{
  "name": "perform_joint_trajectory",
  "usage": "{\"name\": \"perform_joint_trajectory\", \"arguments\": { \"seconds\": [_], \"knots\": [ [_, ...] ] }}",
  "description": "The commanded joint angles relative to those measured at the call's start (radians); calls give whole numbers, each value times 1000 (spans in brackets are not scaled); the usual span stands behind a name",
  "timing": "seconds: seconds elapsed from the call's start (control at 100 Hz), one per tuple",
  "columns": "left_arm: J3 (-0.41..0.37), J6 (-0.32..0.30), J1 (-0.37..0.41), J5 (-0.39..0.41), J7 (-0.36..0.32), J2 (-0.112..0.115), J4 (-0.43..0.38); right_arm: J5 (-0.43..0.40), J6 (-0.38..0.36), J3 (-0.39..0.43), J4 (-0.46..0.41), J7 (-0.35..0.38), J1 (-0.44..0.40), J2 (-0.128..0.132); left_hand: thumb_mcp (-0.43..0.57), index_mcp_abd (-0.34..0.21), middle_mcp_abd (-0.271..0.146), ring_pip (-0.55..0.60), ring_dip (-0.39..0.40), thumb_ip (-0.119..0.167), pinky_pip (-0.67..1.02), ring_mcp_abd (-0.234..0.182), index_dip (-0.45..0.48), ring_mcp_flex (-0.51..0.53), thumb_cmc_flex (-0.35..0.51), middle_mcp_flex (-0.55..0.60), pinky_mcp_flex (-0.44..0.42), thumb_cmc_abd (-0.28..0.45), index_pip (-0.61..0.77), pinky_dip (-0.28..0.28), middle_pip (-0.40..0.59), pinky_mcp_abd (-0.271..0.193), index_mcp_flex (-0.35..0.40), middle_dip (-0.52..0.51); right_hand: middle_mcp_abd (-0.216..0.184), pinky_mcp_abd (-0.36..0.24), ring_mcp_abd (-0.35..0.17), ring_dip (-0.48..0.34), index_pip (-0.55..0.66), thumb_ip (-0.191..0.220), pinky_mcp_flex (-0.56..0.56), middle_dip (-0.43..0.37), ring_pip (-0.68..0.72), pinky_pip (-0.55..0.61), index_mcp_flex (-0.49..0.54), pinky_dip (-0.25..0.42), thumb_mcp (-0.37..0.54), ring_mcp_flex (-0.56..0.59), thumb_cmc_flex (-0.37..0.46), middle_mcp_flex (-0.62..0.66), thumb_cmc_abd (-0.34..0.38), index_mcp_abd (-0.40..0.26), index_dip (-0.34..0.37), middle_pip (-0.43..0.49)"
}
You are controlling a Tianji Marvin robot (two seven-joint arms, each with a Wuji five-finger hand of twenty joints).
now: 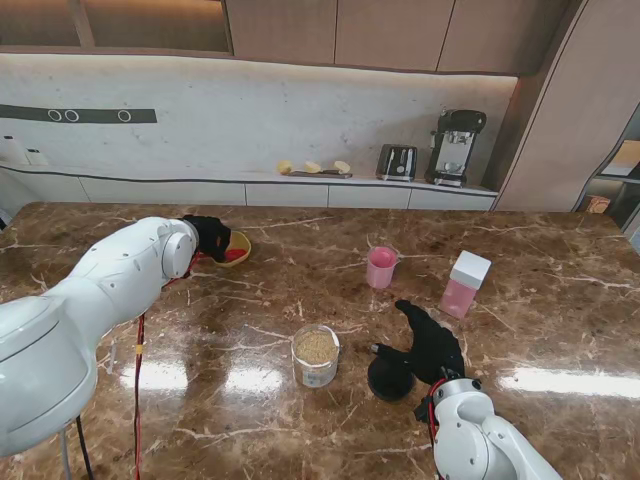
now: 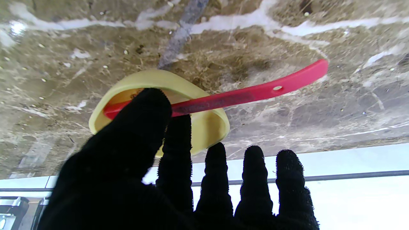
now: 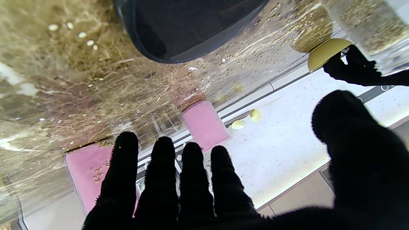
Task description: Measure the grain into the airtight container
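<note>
Your left hand (image 1: 207, 238), fingers spread and holding the red scoop, hovers over the yellow bowl (image 1: 238, 246) at upper left. Right hand (image 1: 432, 343) spread, empty, beside the black lid (image 1: 389, 377). The grain jar (image 1: 315, 355) stands centre frame.

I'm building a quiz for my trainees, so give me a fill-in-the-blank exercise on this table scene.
1. The red scoop is held in the left hand over the ____ bowl.
2. The clear jar in the middle of the table holds ____.
3. The black lid lies beside the robot's ____ hand.

Missing words: yellow; grain; right
</note>
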Motion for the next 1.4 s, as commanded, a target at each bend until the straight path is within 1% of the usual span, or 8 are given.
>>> {"name": "perform_joint_trajectory", "arguments": {
  "seconds": [0.0,0.29,0.56,0.69,0.79,0.87,1.1,1.39],
  "knots": [
    [1,-6,-3,1,5,-7,8,7,2,-1,8,16,-5,0,35,-13,-10,41,7,-24,38,15,19,25,34,19,-1,-23,35,-7,22,-7,29,-5,-1,2,-1,15,-7,37,-1,9,1,16,14,26,-20,-1,-10,-22,16,-23,-3,-4],
    [-1,-18,-5,-2,17,-14,20,11,-2,-4,16,17,0,0,38,7,-11,47,5,-29,49,13,23,35,42,36,-6,-14,40,-18,30,-4,27,-10,-1,2,0,15,-9,37,-1,9,1,15,12,27,-24,-3,-8,-24,19,-24,-2,-4],
    [6,-21,-8,-2,12,-16,24,16,-6,-6,24,15,4,-1,50,12,-5,56,3,-27,48,25,22,84,40,123,-7,-28,36,-28,49,6,49,-9,0,2,0,16,-9,37,-1,9,2,15,14,29,-28,-3,-5,-25,24,-26,-1,-3],
    [3,-21,-8,-3,16,-18,27,16,-7,-6,28,12,7,-2,45,24,-9,60,2,-33,64,24,-68,100,78,152,-7,-15,-25,-29,56,8,134,-7,-1,2,0,16,-9,38,-1,9,2,15,15,29,-29,-3,-4,-25,26,-27,-1,-3],
    [2,-25,-8,-4,22,-21,34,17,-7,-7,32,10,9,-2,25,38,-11,59,-1,-27,80,24,-244,108,60,161,-9,-12,-117,-31,53,7,185,-9,0,3,1,16,-10,38,0,9,3,15,15,30,-30,-2,-3,-25,25,-27,0,-3],
    [4,-30,-9,-5,21,-22,36,18,-8,-8,33,12,10,-2,29,57,-11,54,-4,-25,82,23,-328,106,37,161,-9,-19,-171,-34,52,7,189,-10,-1,2,1,16,-10,38,0,9,3,16,15,31,-31,-3,-2,-24,25,-27,0,-3],
    [11,-35,-11,-6,8,-23,36,20,-14,-9,41,9,14,-2,63,96,1,40,-11,-26,70,27,-383,98,-26,164,-9,-26,-289,-44,35,9,247,-22,-1,3,0,17,-10,38,2,10,3,19,16,34,-32,-4,-1,-24,26,-29,0,-2],
    [21,-33,-12,-4,6,-27,36,23,-12,-7,43,8,14,-3,74,30,-7,52,-7,-28,148,27,-335,114,37,185,-9,-51,-86,-21,47,-1,298,-15,0,3,2,17,-11,39,2,10,2,20,16,37,-32,-7,-1,-25,27,-29,1,-3]
  ]
}}
